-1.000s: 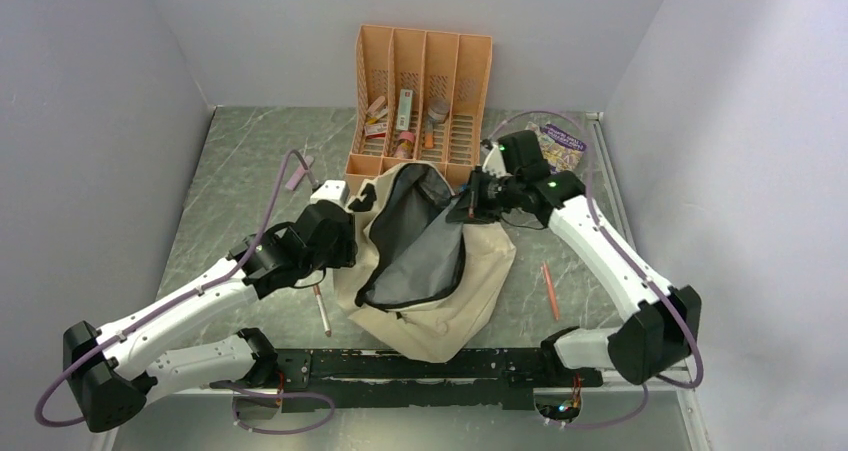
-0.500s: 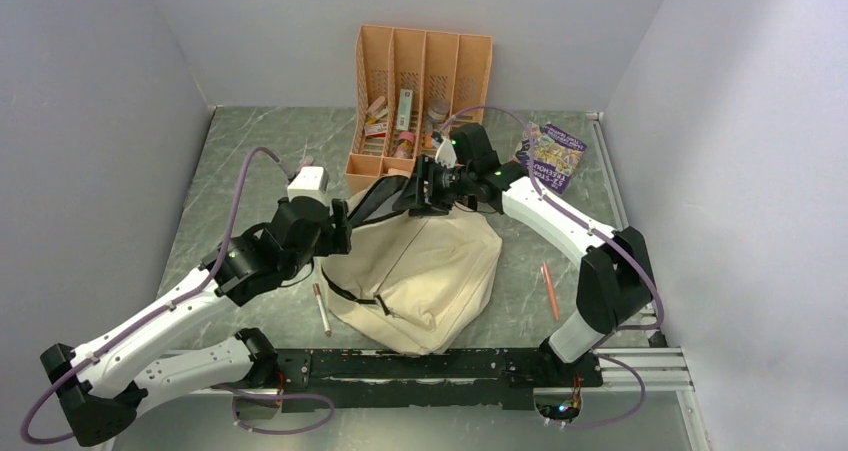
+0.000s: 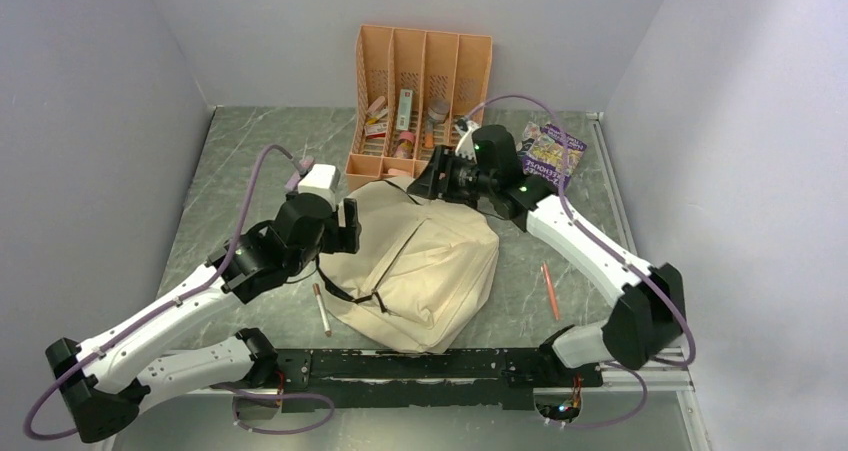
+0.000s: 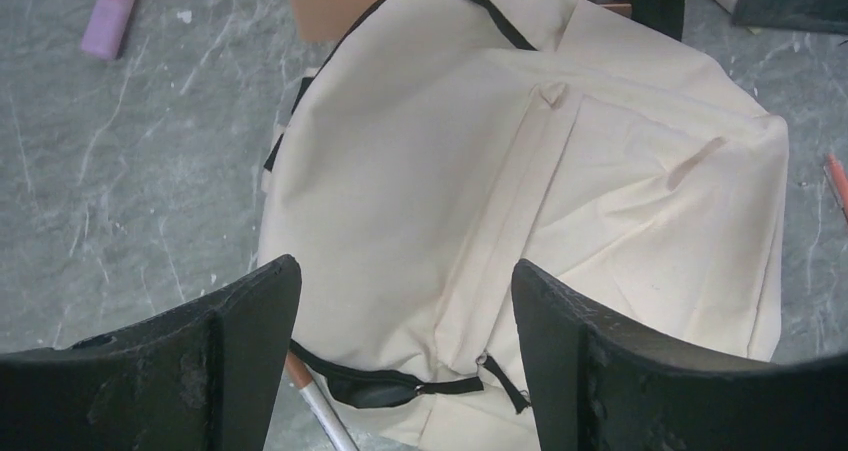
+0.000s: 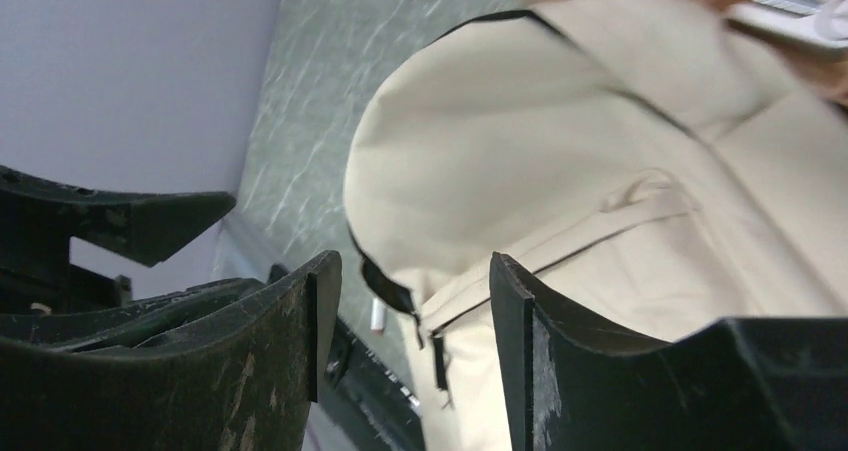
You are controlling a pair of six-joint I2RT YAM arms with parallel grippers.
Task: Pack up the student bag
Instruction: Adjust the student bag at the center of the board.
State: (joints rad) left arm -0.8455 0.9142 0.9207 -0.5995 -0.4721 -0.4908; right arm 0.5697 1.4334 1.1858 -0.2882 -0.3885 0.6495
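Left jaws: spread wide with nothing between them, hovering over the left side of the student bag [image 3: 420, 266].
Right jaws: parted and holding nothing, above the bag's far end, close to the orange organiser [image 3: 420, 71].
Student bag: slumped flat in the middle of the counter, toward the near edge. Its cream face is up and its far end sits against the foot of the organiser.
Just changed: I have let go with both arms. A second ago my right jaws pinched the rim and held the mouth wide, with the grey lining showing. Now the flap has dropped and the lining is out of sight.
Meaning for the task: I judge the opening is lost. Anything more to pack means lifting that rim again.
Not moved: the white pencil [image 3: 321, 309] beside the bag's left side, the orange pencil [image 3: 549, 291] toward the right edge, and the booklet [image 3: 552, 151] near the far right corner.
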